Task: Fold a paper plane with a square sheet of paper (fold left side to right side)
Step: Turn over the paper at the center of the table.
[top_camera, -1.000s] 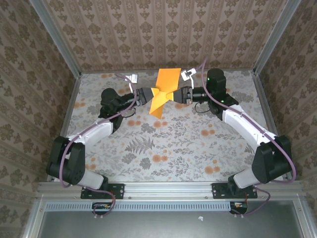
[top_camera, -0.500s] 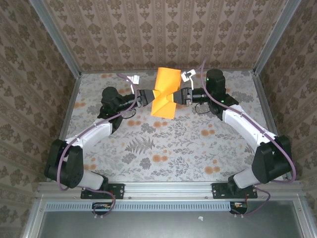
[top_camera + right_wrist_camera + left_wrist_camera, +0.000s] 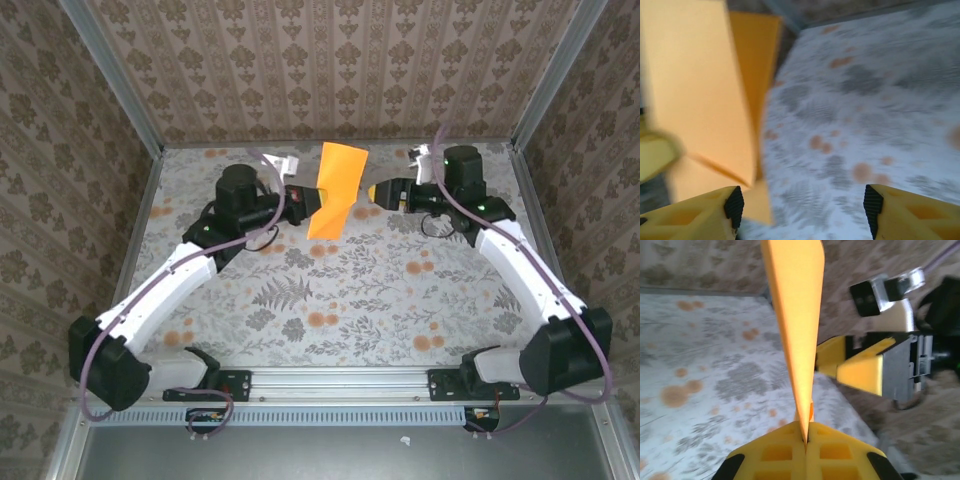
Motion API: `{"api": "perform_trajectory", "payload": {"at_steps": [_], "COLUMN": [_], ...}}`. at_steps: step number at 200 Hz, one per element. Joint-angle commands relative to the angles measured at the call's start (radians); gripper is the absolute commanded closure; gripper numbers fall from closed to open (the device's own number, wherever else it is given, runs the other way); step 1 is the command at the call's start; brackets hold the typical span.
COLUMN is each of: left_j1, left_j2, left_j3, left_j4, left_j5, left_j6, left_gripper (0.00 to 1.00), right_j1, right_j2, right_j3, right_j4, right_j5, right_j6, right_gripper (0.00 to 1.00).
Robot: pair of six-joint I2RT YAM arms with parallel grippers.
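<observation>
Status: folded orange paper (image 3: pixel 336 188) is held up off the floral cloth (image 3: pixel 350 290), around 12 o'clock of the table in the top view. Left gripper (image 3: pixel 306 200) is pinched tight on its 9 o'clock edge, and the sheet stands edge-on between the fingers in the left wrist view. Right gripper (image 3: pixel 376 191) sits at the paper's 3 o'clock with fingers spread, just beside it, not touching.
</observation>
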Motion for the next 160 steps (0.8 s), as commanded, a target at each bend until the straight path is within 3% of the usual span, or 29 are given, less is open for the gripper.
{"api": "perform_trajectory", "payload": {"at_steps": [1, 28, 41, 67, 105, 134, 160], "left_j1": [-0.127, -0.274, -0.32, -0.375, -0.392, -0.396, -0.395], "left_j2": [0.019, 0.154, 0.235, 0.412, 0.668, 0.834, 0.919], "left_j3": [0.101, 0.207, 0.256, 0.365, 0.511, 0.621, 0.681], "left_j4": [-0.47, -0.69, -0.794, -1.034, -1.253, -1.316, -1.282], "left_j5": [-0.545, -0.96, -1.089, -1.272, -1.259, -1.159, -1.055], "left_j6": [0.273, 0.222, 0.157, -0.045, -0.279, -0.348, -0.327], "left_gripper": [1.0, 1.0, 1.0, 1.0, 1.0, 1.0, 1.0], "right_j1": [-0.003, -0.005, -0.004, -0.004, -0.006, -0.006, -0.007], "right_j2": [-0.052, -0.082, -0.097, -0.134, -0.174, -0.185, -0.192], "right_j3": [-0.015, -0.036, -0.045, -0.064, -0.087, -0.095, -0.103], "right_j4": [-0.267, -0.388, -0.421, -0.453, -0.459, -0.462, -0.458], "right_j5": [0.456, 0.753, 0.837, 0.949, 1.008, 1.014, 1.011], "right_j6": [-0.073, -0.037, -0.028, -0.019, -0.019, -0.028, -0.035], "right_gripper": [0.28, 0.13, 0.01, 0.0, 0.0, 0.0, 0.0]}}
